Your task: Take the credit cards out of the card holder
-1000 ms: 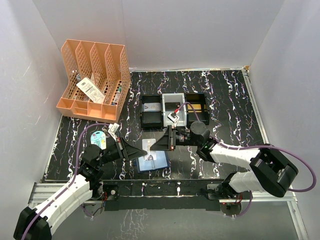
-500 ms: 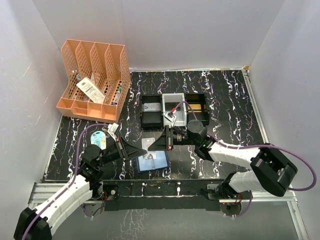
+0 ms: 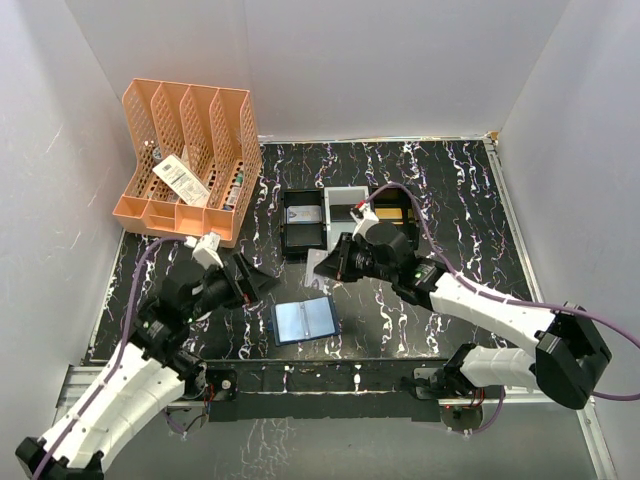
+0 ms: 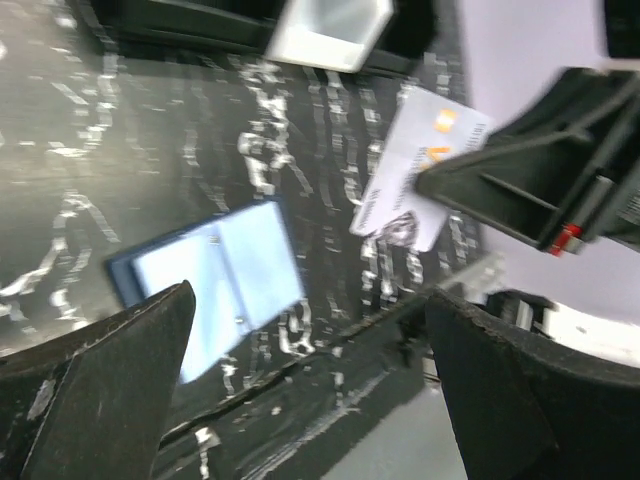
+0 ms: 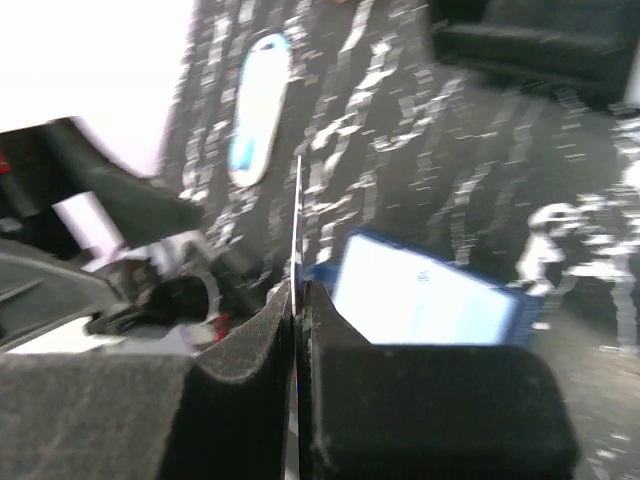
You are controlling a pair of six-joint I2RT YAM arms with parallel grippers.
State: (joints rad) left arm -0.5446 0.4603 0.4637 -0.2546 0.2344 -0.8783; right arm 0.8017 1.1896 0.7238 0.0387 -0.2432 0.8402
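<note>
right fingers (image 5: pixel 318 335) clamped on credit card (image 4: pixel 415 140) | left fingers (image 3: pixel 258 281) apart | card holder (image 3: pixel 304 321) lying open on table (image 3: pixel 450 180)

You are seeing a left arm (image 3: pixel 125 388) and right arm (image 3: pixel 490 305) wearing white shells over black joints, purple cables (image 3: pixel 160 240) trailing along both, ending in black wedge fingers (image 4: pixel 100 400).

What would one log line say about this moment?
right pincer: shut on card | left pincer: open, empty | wallet: lying open
</note>
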